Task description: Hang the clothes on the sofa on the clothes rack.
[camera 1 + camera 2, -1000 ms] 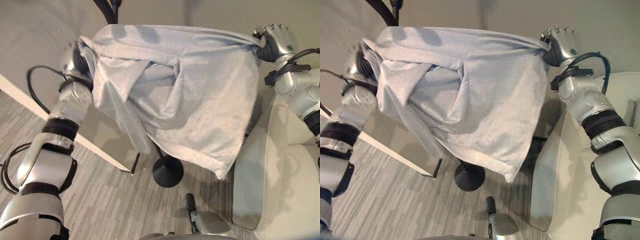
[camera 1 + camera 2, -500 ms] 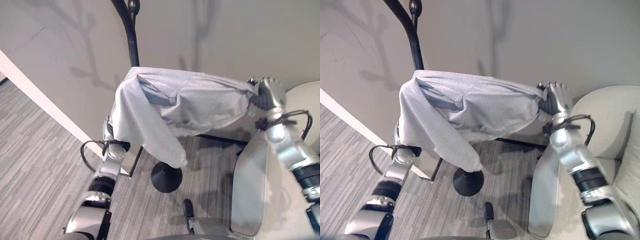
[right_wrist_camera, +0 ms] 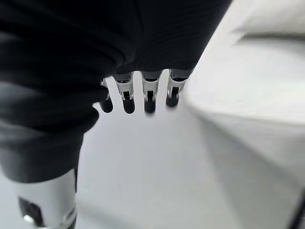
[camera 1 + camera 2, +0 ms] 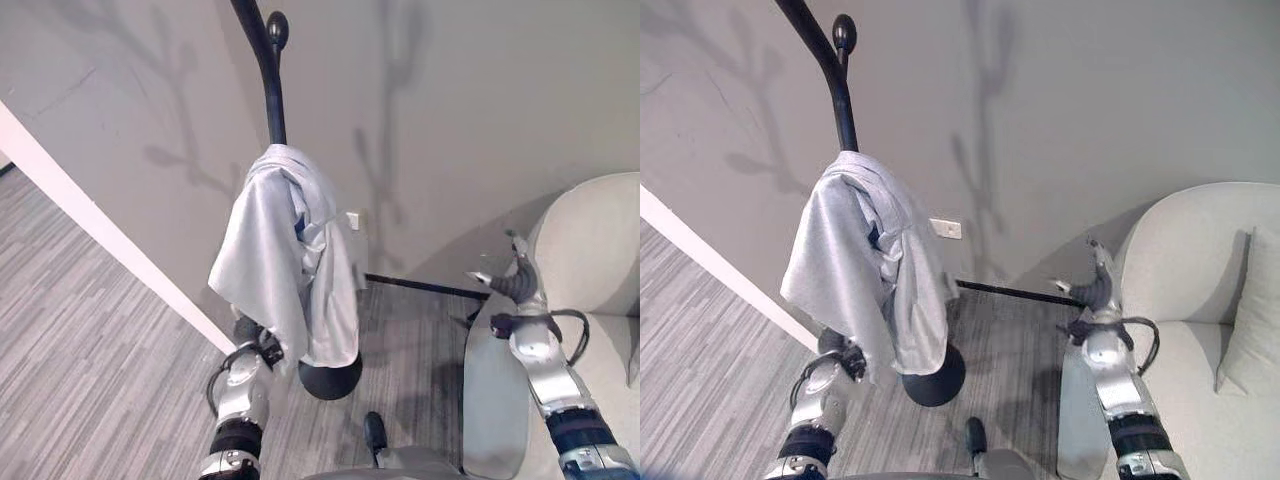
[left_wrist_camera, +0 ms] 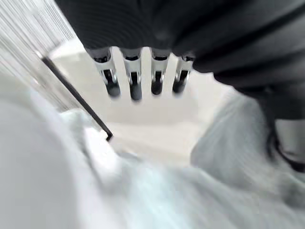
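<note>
Hangs on the rack [image 4: 272,95] now: a pale grey shirt [image 4: 285,265] draped over the black pole, bunched at the top where it catches a hook and falling in long soft folds almost to the round base [image 4: 330,378]. Long axis runs straight down, in line with the pole. Looks thin and limp, a light knit or cotton, with a darker patch at the collar showing between the folds.

Sits just under the shirt's lower left hem, close beside the base: the left hand [image 4: 847,360], clearly the nearer of the two. Fingers [image 5: 133,78] straight and spread in its wrist view, closed on nothing, with pale cloth lying beyond them; possibly brushing the hem, though hard to say from the head views. Shirt lies up and slightly right of that hand.

Well apart on the other side, above the sofa [image 4: 1200,300] arm: the right hand [image 4: 510,283]. Fingers [image 3: 150,93] likewise straight and relaxed in its wrist view, nothing in them, mostly the plain grey wall past the tips, the sofa off to the side. Shirt lies to its left, across bare floor [image 4: 90,330] of grey striped planks.

Seems the hanging is done for this garment, weight carried by the rack alone. A cushion [image 4: 1250,310] rests at the sofa's far right end. Any coming move likely turns on drawing the left hand down and away without dragging the hem, since loose cloth slides off a smooth curved hook easily.
</note>
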Controlling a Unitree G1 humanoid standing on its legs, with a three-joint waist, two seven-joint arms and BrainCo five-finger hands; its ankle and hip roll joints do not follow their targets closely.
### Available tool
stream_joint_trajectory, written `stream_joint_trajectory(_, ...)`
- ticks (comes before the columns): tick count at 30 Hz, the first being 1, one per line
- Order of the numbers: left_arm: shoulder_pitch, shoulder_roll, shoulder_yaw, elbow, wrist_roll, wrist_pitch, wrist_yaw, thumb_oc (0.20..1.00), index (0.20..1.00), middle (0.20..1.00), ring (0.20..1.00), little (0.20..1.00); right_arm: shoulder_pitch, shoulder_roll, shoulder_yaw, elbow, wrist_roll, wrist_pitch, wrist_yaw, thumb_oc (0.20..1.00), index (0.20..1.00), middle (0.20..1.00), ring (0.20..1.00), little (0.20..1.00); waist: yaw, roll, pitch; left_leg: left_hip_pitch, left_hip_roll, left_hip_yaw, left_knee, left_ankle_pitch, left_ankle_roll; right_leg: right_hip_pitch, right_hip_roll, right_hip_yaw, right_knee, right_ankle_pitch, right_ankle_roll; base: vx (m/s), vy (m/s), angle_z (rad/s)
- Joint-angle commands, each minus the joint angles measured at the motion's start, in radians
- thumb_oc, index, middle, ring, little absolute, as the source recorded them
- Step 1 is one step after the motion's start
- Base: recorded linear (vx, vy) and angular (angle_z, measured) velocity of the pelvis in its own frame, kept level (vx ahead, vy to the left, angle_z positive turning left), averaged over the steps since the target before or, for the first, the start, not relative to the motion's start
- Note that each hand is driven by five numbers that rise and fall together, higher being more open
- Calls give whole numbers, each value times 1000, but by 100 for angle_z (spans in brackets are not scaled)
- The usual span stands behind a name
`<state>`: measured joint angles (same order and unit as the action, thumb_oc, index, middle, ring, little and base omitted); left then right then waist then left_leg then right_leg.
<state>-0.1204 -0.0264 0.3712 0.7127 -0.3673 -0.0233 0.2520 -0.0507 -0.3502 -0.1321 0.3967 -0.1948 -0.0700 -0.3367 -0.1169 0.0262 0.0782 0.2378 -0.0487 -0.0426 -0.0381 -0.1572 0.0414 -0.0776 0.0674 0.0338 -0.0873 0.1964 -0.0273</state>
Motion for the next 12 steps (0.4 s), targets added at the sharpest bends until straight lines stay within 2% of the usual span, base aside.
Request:
stream_joint_trajectory(1,43,83,2,123,-81,-45,1,1000,1000,1000,1000,1000,25,35,-58,51,182,-8,-6,1000,1000,1000,1000,1000,9,8,-72,-51,37,-1,-49,147,-40,-46,-38,61,15,-52,47,7,-28,-4)
stream_joint_trajectory(4,95,123,84,295,-77,-38,-8,1000,1000,1000,1000,1000,62,110,-137,125,353,27,36,1000,1000,1000,1000,1000,11,6,-96,-51,38,-3,-49,140,-42,-51,-35,60,13,-51,51,12,-16,-12)
stream_joint_trajectory(5,131,130,167,352,-106,-44,-19,1000,1000,1000,1000,1000,89,133,-176,225,374,50,69,1000,1000,1000,1000,1000,18,6,-110,-52,39,-2,-49,133,-43,-55,-31,56,10,-53,53,16,-11,-12)
stream_joint_trajectory(7,131,130,167,353,-106,-45,-20,1000,1000,1000,1000,1000,89,133,-176,227,375,48,70,1000,1000,1000,1000,1000,19,7,-111,-52,40,-1,-49,133,-43,-56,-30,56,10,-53,53,14,-4,-5)
stream_joint_trajectory(9,183,137,239,428,-136,-64,-14,1000,1000,1000,1000,1000,105,145,-202,393,395,51,91,1000,1000,1000,1000,1000,30,6,-125,-57,44,-6,-49,131,-45,-56,-32,55,7,-54,54,37,-4,-3)
stream_joint_trajectory(12,209,139,261,552,-135,-59,-19,1000,1000,1000,1000,1000,86,157,-244,608,491,53,114,1000,1000,1000,1000,1000,37,3,-136,-62,45,-12,-49,133,-47,-53,-32,59,5,-52,56,33,1,2)
